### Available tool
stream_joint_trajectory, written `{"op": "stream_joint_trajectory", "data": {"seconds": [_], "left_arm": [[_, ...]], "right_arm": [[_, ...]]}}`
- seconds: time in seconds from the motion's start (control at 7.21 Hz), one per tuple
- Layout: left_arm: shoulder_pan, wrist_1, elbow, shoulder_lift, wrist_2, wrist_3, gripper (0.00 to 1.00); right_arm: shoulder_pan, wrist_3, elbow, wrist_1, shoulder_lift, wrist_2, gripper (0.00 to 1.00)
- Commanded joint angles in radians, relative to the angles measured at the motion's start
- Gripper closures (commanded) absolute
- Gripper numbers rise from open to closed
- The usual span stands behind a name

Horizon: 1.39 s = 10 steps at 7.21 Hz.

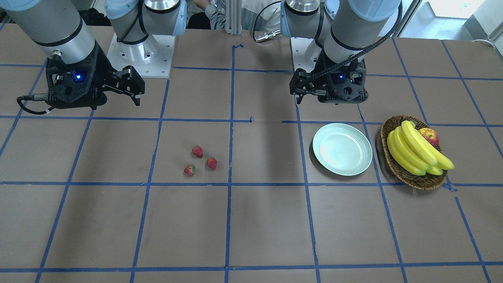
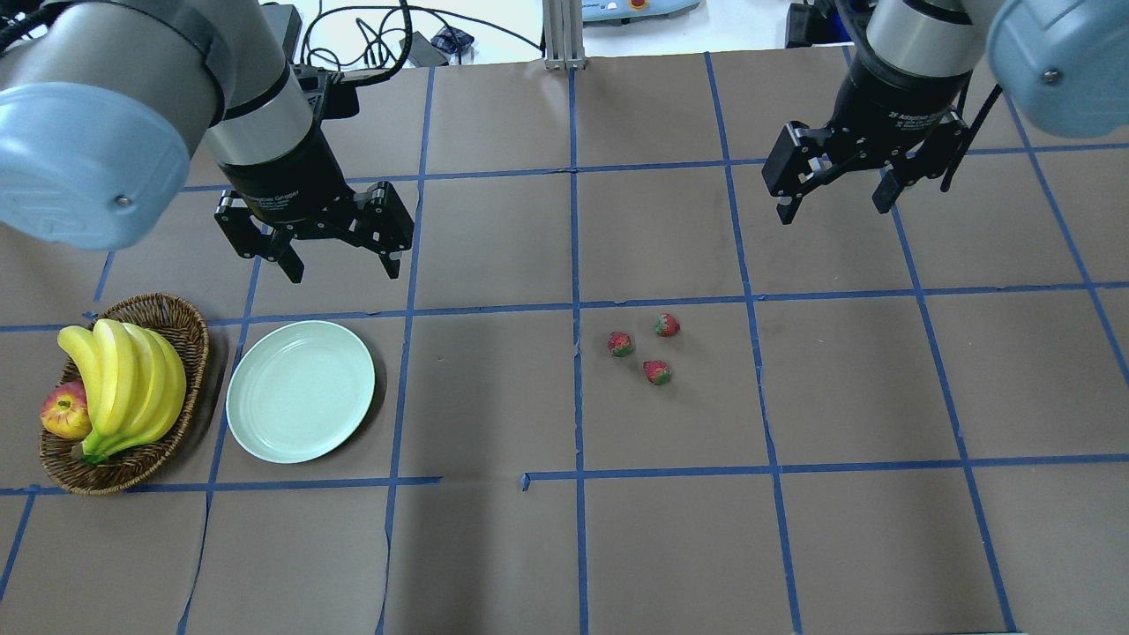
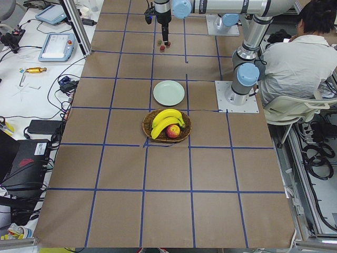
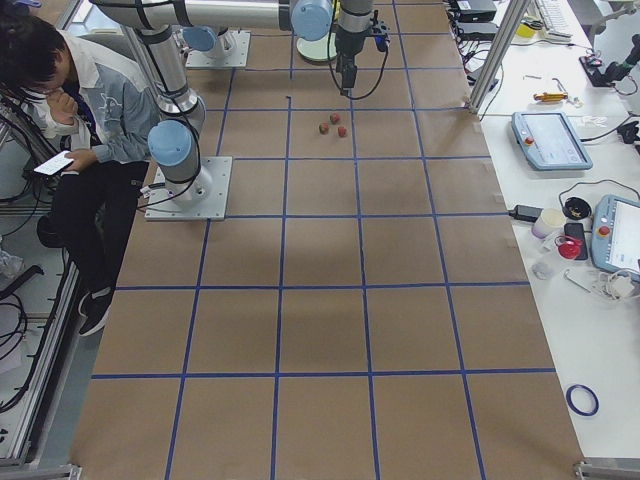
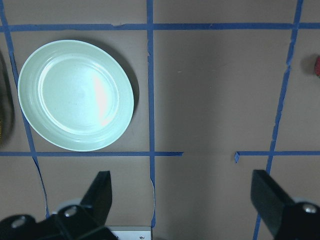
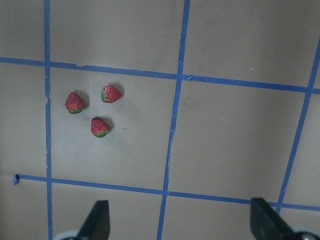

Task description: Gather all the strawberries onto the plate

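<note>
Here, the left gripper [image 2: 342,265] hangs above the table [image 2: 564,547] with its jaws spread wide, near the plate [image 2: 300,391] but not directly over it. The right gripper [image 2: 833,210] is just as wide open above bare paper on the other half. The three strawberries [image 2: 620,344] [image 2: 668,325] [image 2: 657,372] lie close together but not touching, just right of the table's middle and well away from every edge, while the bare plate sits toward the table's left edge, just beside a wicker basket [image 2: 190,326] of bananas [image 2: 132,379] and an apple [image 2: 63,413] that stands nearer that edge.
</note>
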Motion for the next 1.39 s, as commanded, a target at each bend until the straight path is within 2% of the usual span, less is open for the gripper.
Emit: {"op": "stream_joint_trajectory", "data": {"seconds": [0.0, 0.14, 0.28, 0.42, 1.25], "left_arm": [[0.001, 0.012, 0.000, -0.001, 0.001, 0.002, 0.00], [0.002, 0.012, 0.000, 0.000, 0.004, 0.002, 0.00], [0.002, 0.011, 0.000, 0.006, 0.005, 0.002, 0.00], [0.002, 0.009, -0.003, 0.008, 0.005, 0.003, 0.00], [0.002, 0.008, 0.000, 0.014, 0.020, 0.003, 0.00]], "right_arm": [[0.000, 0.001, -0.002, -0.001, -0.003, -0.015, 0.00], [0.001, 0.007, 0.000, -0.002, 0.000, -0.015, 0.00], [0.001, 0.120, -0.003, -0.002, -0.004, -0.012, 0.00], [0.004, 0.157, -0.007, -0.015, -0.006, -0.006, 0.00], [0.011, 0.146, -0.002, -0.015, 0.005, -0.018, 0.00]]}}
